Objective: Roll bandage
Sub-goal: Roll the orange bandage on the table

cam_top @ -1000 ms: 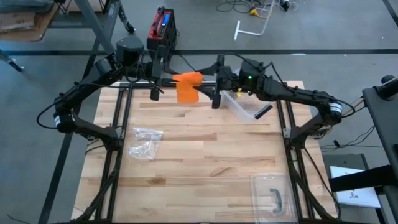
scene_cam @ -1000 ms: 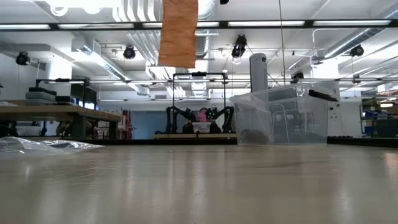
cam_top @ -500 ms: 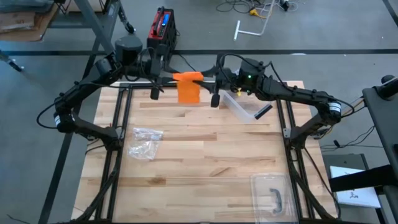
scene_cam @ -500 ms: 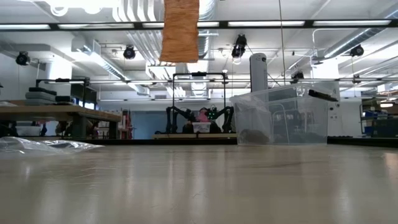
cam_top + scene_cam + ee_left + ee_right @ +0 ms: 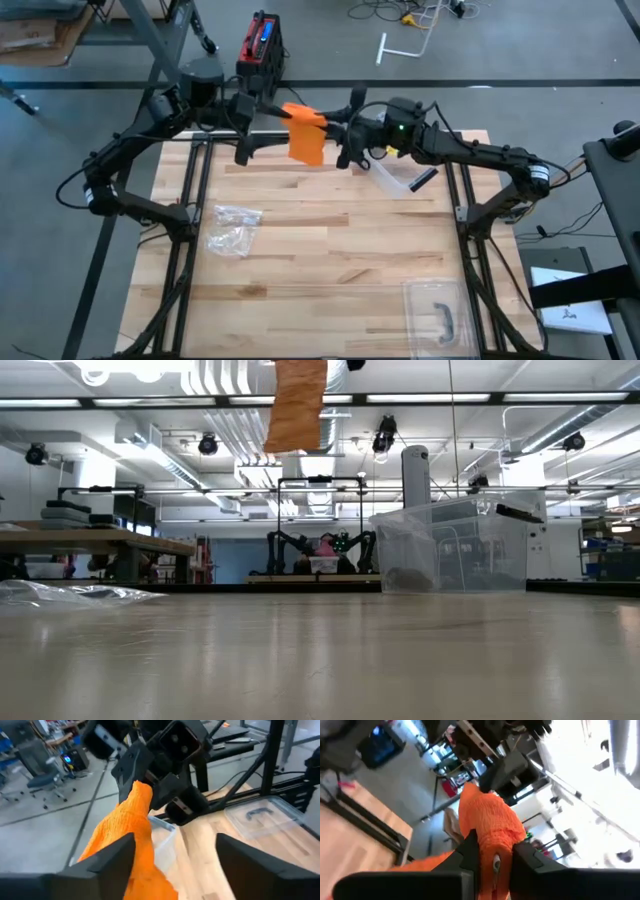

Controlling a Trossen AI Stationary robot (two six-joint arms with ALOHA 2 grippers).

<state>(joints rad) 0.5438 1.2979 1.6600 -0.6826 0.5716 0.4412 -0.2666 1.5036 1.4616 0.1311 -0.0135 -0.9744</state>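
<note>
The right jaws (image 5: 492, 862) are pinched on the orange bandage (image 5: 306, 137), holding it in the air above the far edge of the tabletop (image 5: 330, 260), between the two arms. In the right wrist view the cloth bulges out past the closed fingers (image 5: 470, 851). The left jaws (image 5: 172, 862) stand wide, their two fingers on either side of the hanging cloth without gripping it.

Nearly all of the tabletop's near and middle ground is bare wood. One crumpled clear bag (image 5: 231, 228) lies near the left edge, one clear lid (image 5: 441, 313) sits at the near right corner, and one clear bin (image 5: 391, 174) stands at the far right, just below the right arm.

A second ago the left jaws gripped the bandage and the right stood wide; the grip has changed sides. The strip now hangs tilted, and the left arm has drawn slightly away.

One bandage, two arms.
</note>
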